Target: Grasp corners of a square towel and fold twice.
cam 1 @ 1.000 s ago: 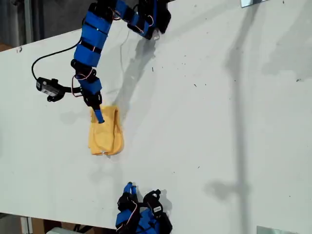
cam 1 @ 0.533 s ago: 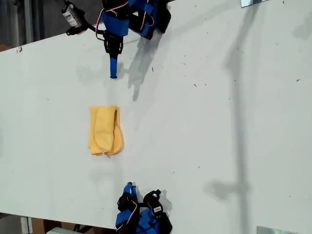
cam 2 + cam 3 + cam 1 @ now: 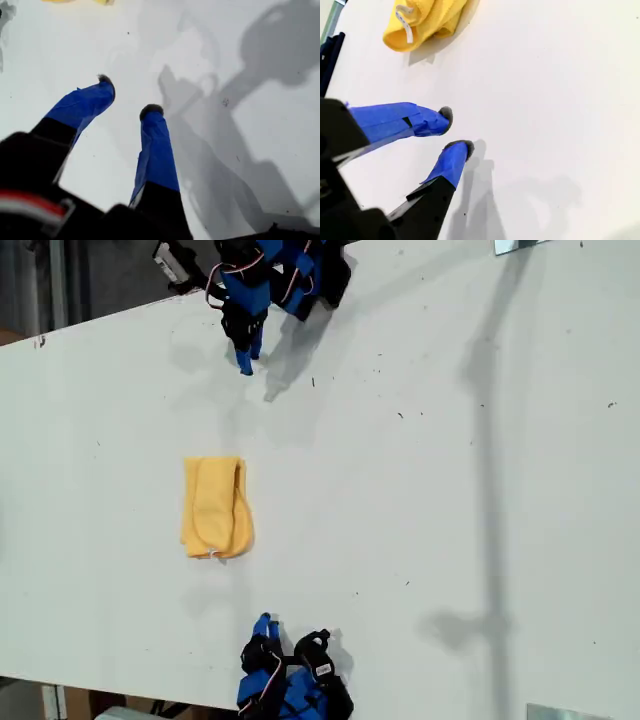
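Towel (image 3: 215,507): soft, fuzzy yellow-orange cloth, folded into a narrow oblong with rounded ends, lying on the white table (image 3: 450,490).
My first gripper (image 3: 127,97): blue-taped fingers slightly parted, holding nothing.
My second gripper (image 3: 454,131): blue-taped fingers narrowly parted, holding nothing, near the towel.

The towel (image 3: 80,1) is a mere sliver, cut off by the first wrist view's edge. In the second wrist view the towel (image 3: 427,20) is also cropped, its corners hidden.
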Robot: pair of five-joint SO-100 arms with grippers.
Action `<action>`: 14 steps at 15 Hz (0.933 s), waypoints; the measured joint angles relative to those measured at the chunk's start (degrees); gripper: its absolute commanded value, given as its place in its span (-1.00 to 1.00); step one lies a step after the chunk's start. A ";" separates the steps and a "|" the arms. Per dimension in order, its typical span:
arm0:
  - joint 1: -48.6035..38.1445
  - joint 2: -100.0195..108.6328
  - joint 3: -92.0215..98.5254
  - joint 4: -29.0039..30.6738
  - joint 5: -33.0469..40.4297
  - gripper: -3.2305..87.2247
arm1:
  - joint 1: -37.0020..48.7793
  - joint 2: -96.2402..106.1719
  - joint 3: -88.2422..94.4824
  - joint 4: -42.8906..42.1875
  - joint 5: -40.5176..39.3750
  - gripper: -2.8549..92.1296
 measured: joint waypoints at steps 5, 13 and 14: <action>-5.36 0.00 0.79 -0.26 5.89 -0.77 | -14.41 0.00 1.85 -1.14 20.83 -0.61; 0.00 0.00 1.23 -1.49 24.35 -0.77 | -13.62 0.00 1.85 0.26 14.50 -0.61; 0.18 0.00 1.23 -1.49 22.68 -0.77 | -13.89 0.00 1.85 0.26 14.24 -0.61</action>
